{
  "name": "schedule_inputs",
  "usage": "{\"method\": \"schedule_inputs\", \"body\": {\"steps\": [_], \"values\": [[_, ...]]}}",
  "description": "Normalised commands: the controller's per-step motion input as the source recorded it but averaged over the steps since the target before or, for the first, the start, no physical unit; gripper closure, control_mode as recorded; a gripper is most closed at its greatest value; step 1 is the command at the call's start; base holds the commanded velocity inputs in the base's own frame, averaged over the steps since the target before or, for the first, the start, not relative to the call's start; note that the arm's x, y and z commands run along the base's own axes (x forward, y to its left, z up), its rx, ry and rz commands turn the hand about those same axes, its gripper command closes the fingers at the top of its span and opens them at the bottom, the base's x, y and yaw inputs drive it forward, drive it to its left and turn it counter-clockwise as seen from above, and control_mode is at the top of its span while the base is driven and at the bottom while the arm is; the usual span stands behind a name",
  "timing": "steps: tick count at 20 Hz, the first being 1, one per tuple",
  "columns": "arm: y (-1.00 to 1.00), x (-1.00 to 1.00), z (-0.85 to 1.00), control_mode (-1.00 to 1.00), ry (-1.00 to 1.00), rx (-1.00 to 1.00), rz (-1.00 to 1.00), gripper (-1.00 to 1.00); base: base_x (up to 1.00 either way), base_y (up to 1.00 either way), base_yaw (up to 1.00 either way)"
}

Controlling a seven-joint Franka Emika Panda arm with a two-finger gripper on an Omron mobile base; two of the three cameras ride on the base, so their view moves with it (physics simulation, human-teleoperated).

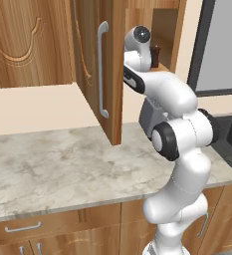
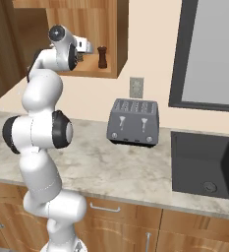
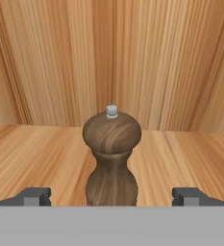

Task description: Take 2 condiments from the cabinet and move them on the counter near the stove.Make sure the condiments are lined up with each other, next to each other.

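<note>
The gripper (image 3: 111,197) stands spread wide, grasping nothing, one fingertip (image 3: 34,196) on each side of the dark shaker (image 3: 112,158) with bare shelf between each tip and the wood; the shaker stands upright on the cabinet (image 2: 117,44) shelf, near its front edge, open board to either side and the back wall behind; the cabinet door (image 1: 98,69) hangs swung out over the counter (image 1: 53,164); a grey toaster (image 2: 133,122) sits by the counter's back edge; no writing is readable.
</note>
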Motion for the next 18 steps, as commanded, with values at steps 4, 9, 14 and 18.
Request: {"method": "schedule_inputs", "body": {"steps": [4,9,14,18], "values": [[0.0,0.16,0.0,-1.0,0.0,0.0,0.0,-1.0,0.0,0.0,0.0],[0.0,0.06,0.0,-1.0,0.0,0.0,0.0,-1.0,0.0,0.0,0.0],[0.0,0.02,-0.01,-1.0,0.0,0.0,0.0,-1.0,0.0,0.0,0.0],[0.0,0.12,-0.12,-1.0,0.0,0.0,0.0,-1.0,0.0,0.0,0.0]]}}
